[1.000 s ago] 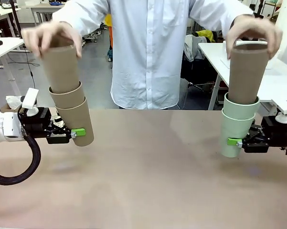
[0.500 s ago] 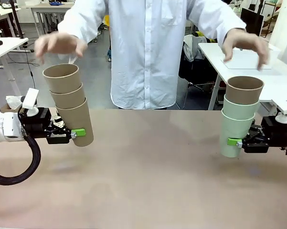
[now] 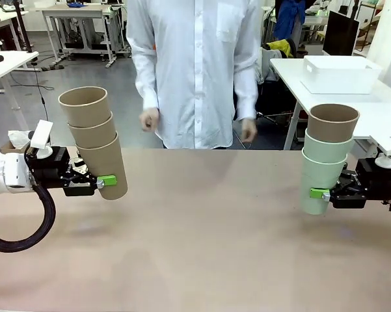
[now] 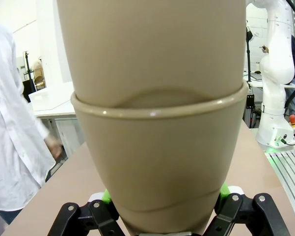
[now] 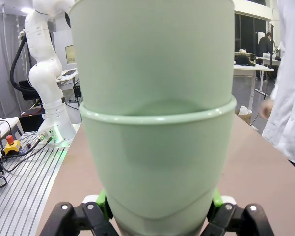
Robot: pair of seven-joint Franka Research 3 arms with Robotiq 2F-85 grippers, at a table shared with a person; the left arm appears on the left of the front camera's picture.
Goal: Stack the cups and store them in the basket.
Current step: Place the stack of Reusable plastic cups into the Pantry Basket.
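Your left end effector [image 3: 104, 181] is closed tight on the leaning brown stack [image 3: 96, 146], and your right end effector [image 3: 320, 193] on the green stack [image 3: 325, 170], both over the bench [image 3: 202, 247]. If you move fast toward the far basket [image 3: 341, 75], the loose top cups [image 3: 83, 105] may tip out.

**Operator:** What's in my right gripper [image 5: 159, 199]?

**Spotter:** Your green pads [image 5: 102, 200] are clamped on either side of the lower mint cup [image 5: 157, 162], down near its base. A second mint cup [image 5: 152, 54] sits nested in its mouth.

**Operator:** And around it?

**Spotter:** You've got the brown table [image 5: 265, 169] running off behind. At your right edge is a person's blurred hand [image 5: 266, 107], below a white sleeve [image 5: 290, 59].
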